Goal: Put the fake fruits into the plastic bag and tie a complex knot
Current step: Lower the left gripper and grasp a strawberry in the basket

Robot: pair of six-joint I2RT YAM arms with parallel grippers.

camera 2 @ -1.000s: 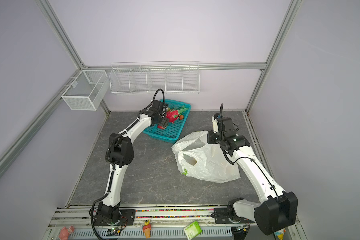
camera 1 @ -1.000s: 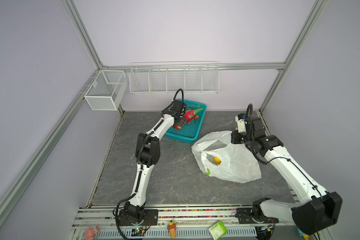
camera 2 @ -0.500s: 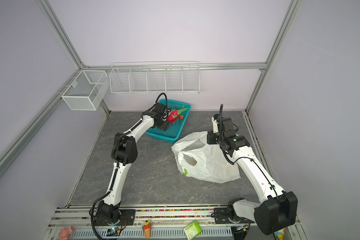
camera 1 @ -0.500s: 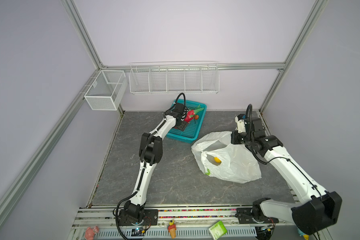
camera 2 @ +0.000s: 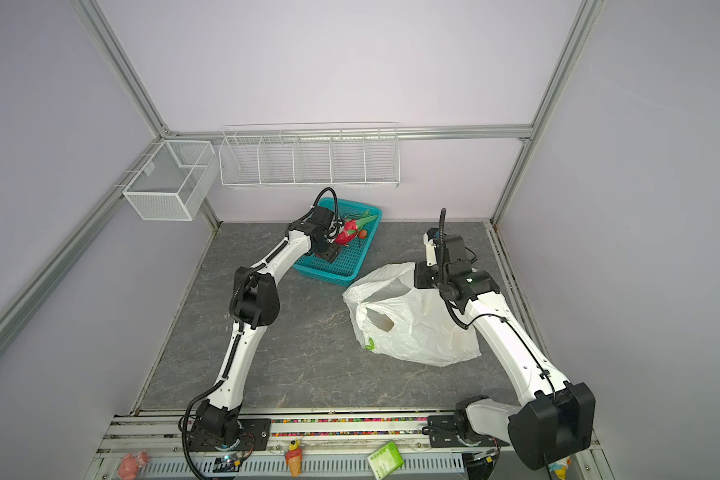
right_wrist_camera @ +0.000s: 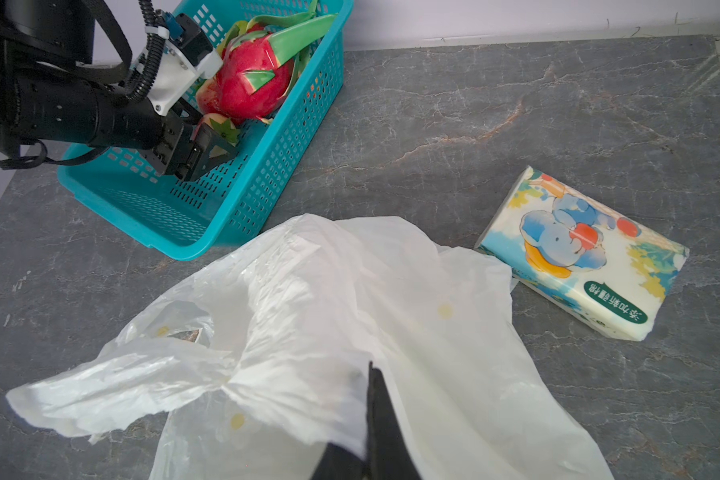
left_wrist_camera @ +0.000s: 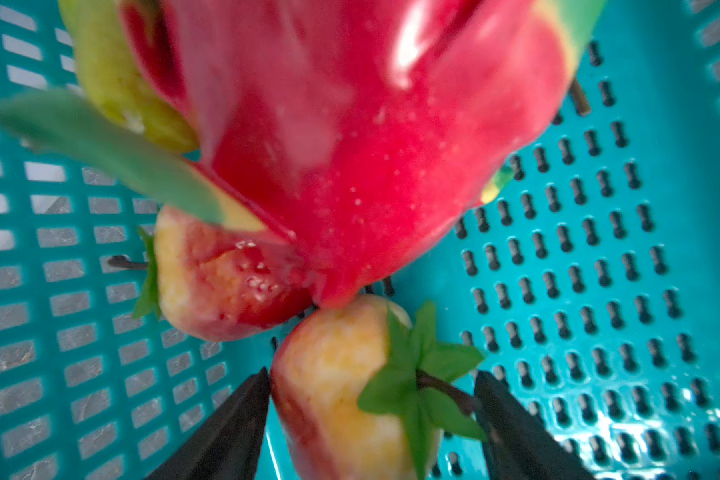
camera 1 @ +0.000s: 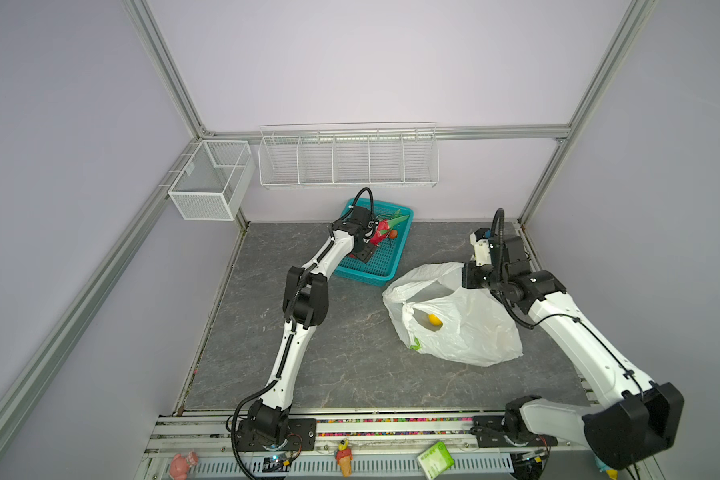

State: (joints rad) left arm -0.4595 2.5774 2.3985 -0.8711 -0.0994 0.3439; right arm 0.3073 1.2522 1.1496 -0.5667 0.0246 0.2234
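Inside the teal basket (left_wrist_camera: 599,291) at the back of the counter (camera 1: 350,353), the left pincer (left_wrist_camera: 371,374) stands released, its jaws astride a strawberry (left_wrist_camera: 337,390) beside the dragon fruit (left_wrist_camera: 350,145). Near the basket, the right pincer (right_wrist_camera: 371,370) is clenched on the rim of the plastic bag (right_wrist_camera: 329,291), which lies crumpled on the counter.

The work surface is a flat tabletop (camera 1: 350,365) with a grey marbled finish. Three items rest directly on it.

1. A teal perforated basket (camera 1: 366,277) stands at the far edge, against the back wall, in both top views (camera 2: 329,275).
2. The plastic bag (camera 1: 474,336), translucent white and crumpled, lies on the right half, just beside the basket's near corner. Contact between them cannot be confirmed.
3. A cartoon-printed packet (right_wrist_camera: 578,257) lies flat, touching the bag's edge. It shows in the right wrist view only.
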